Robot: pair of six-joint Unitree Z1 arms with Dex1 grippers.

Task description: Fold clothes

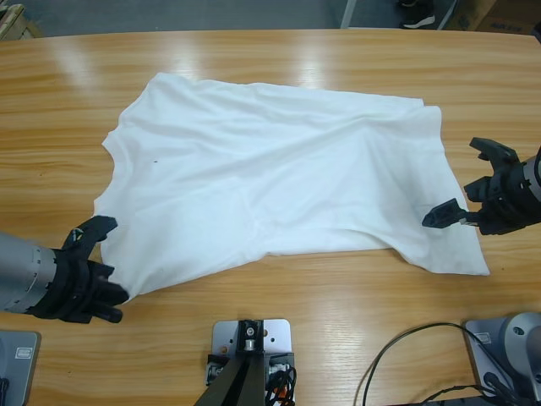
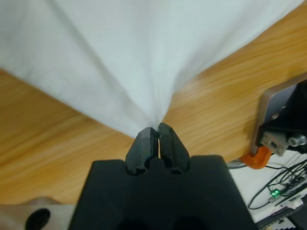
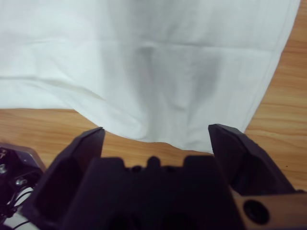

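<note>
- left hand (image 1: 100,266) down at 8 o'clock, pinched tight on a corner of the white shirt (image 1: 279,186)
- shirt's spread out across the middle of the table (image 1: 270,59)
- right hand (image 1: 473,182) at 3 o'clock, jaws wide apart over the shirt's edge, gripping nothing

The left arm comes in from the lower left edge of the high view. Its gripper (image 1: 100,266) has its two black jaws pressed tight together, pinching a bit of the white shirt (image 1: 270,169). The right arm comes in from the right edge, near the middle. Its gripper (image 1: 465,182) has its jaws spread wide apart, just over the shirt's edge.
</note>
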